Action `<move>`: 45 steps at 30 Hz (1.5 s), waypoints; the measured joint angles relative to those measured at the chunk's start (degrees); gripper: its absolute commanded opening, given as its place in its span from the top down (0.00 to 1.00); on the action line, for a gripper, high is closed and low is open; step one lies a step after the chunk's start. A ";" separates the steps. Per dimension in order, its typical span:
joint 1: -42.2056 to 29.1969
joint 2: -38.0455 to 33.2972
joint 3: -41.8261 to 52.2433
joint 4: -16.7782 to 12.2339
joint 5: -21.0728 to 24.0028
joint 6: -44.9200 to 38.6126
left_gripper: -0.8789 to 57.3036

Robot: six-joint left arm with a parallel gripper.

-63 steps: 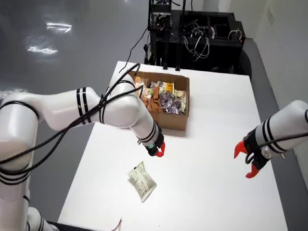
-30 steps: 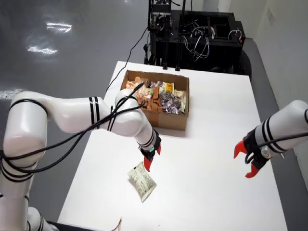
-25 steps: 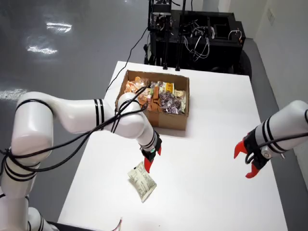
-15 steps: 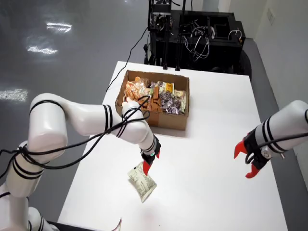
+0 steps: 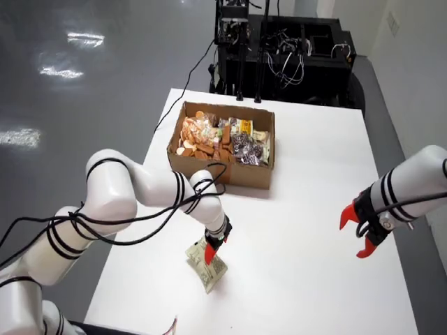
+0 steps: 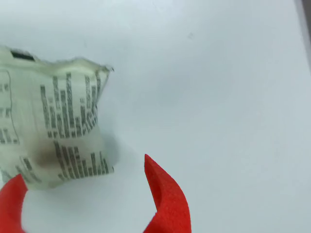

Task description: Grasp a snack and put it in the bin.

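A full cardboard box [image 5: 222,145] stands behind the snack packet [image 5: 207,263] on the worktop [image 5: 314,209]. The close view shows the pincer [image 6: 92,194] spread wide, empty, straddling the packet's end.

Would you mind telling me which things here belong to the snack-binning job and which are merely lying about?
Part of the job:
- snack packet, lying on the white table
- cardboard box, already holding snacks
- working gripper, open and straddling the packet

Just lying about:
- second arm's gripper, idle
- black equipment rack behind the table
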 measured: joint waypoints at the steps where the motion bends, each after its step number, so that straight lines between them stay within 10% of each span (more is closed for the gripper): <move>1: 0.18 0.34 -0.06 0.12 0.05 0.06 0.14; 28: 1.66 3.57 4.42 0.77 -3.79 -1.79 0.13; 45: -0.25 5.20 1.12 0.55 -0.53 -3.75 0.64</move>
